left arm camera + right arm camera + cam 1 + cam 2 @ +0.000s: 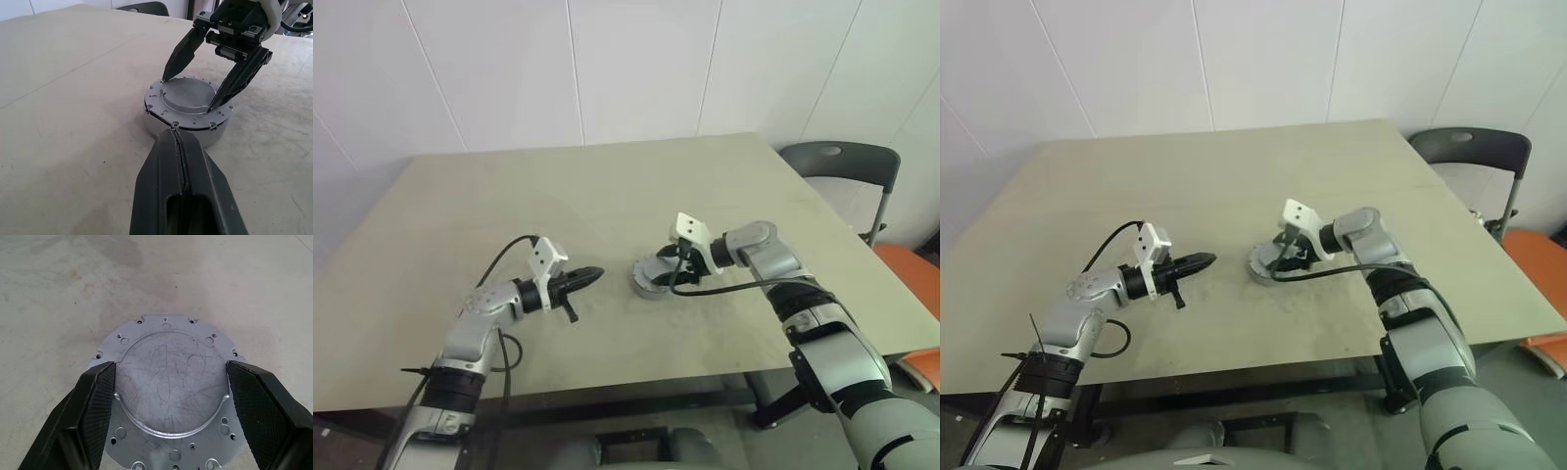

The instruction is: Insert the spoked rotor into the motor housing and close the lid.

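Round silver metal lid (168,382) with a raised centre disc and a screw-hole flange sits on the squat round motor housing (168,131), centre of the head frame, mid-table. From the wrist views it looks seated on top. Spoked rotor isn't visible, so I judge it's already inside, under the lid.

Right gripper (168,382): jaws wide, straddling the raised centre disc, one fingertip (100,387) at each side. Tips look to touch its rim or just beside it; can't tell whether they're actually squeezing. Nothing is lifted.

Left gripper (585,277): fingers pressed together, holding nothing, pointing at the housing from lower left, near but apart.

Handling, my read:
- Lid is stiff machined metal, thin, scratched, probably slick. Black finger pads on a low rounded shoulder could skate off.
- The whole assembly likely has some weight and won't crush. The risk is the lid cocking in the bore, or the unit sliding on the smooth beige tabletop (509,196).
- Take hold across the full diameter of the raised disc, tips low at its base. Flange edge is the fallback.

Room:
- Plenty of open table on all sides, edges well away.
- Grey chair (847,162) sits off the upper right corner, no issue.
- Only nearby obstruction is the left gripper's tip. Keep it clear if you rotate the lid.
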Tool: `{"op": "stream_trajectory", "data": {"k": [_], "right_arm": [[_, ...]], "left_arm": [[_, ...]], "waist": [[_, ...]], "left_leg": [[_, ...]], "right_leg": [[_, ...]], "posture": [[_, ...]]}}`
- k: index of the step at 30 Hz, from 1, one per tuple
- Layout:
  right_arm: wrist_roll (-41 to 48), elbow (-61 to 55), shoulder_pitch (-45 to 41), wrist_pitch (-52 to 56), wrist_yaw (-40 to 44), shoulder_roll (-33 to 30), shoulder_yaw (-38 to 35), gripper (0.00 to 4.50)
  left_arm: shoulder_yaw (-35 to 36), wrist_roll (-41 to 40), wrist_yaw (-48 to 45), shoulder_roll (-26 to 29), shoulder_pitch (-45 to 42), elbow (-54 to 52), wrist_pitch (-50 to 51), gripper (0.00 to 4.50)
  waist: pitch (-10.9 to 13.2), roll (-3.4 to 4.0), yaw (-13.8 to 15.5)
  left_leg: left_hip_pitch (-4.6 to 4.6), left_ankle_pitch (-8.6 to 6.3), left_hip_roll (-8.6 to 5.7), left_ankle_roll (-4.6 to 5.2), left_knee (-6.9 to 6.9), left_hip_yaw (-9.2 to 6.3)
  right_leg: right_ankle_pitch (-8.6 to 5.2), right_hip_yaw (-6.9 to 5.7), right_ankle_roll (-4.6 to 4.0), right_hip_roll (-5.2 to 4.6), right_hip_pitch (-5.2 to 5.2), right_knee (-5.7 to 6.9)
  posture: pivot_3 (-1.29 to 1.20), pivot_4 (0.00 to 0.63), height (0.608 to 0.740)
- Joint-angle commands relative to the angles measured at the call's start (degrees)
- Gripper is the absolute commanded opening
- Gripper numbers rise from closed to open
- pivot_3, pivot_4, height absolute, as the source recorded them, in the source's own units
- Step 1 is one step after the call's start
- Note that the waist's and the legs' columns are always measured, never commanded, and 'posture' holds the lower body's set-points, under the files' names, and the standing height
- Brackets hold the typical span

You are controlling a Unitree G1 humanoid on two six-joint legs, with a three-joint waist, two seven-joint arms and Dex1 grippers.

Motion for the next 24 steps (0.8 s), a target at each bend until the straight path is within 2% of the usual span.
{"op": "stream_trajectory", "data": {"k": [1, 10, 24], "right_arm": [[-1.4, -0.1, 0.3, 0.4, -1.3, -0.1, 0.7, 3.22], [-1.4, 0.1, 0.7, 1.2, -2.0, 0.7, 0.9, 3.22], [1.1, 1.0, 0.6, 3.3, -0.6, 2.3, -0.6, 3.22]], "left_arm": [[0.6, -0.1, 0.2, 0.2, -0.6, -0.9, -0.8, 0.0], [0.4, 0.0, 0.2, 0.1, -0.6, -0.8, -0.7, 0.0], [-0.2, 0.2, 0.3, -0.2, -0.7, -0.5, -0.7, 0.0]], "waist": [[0.0, 0.0, 0.0], [0.0, 0.0, -0.1], [0.0, 0.0, -0.2]], "left_leg": [[0.04, 0.0, 0.0, 0.0, 0.01, -0.01], [0.61, -0.01, 0.01, 0.01, 0.01, 0.0], [0.65, -0.01, 0.04, 0.01, -0.02, 0.0]], "right_leg": [[-0.04, 0.0, -0.07, 0.0, 0.05, 0.0], [-0.23, 0.0, 0.04, 0.03, 0.6, 0.0], [-0.25, 0.0, 0.08, 0.03, 0.61, 0.01]], "posture": [[0.0, 0.0, 0.74], [0.0, 0.0, 0.74], [0.0, 0.0, 0.74]]}}
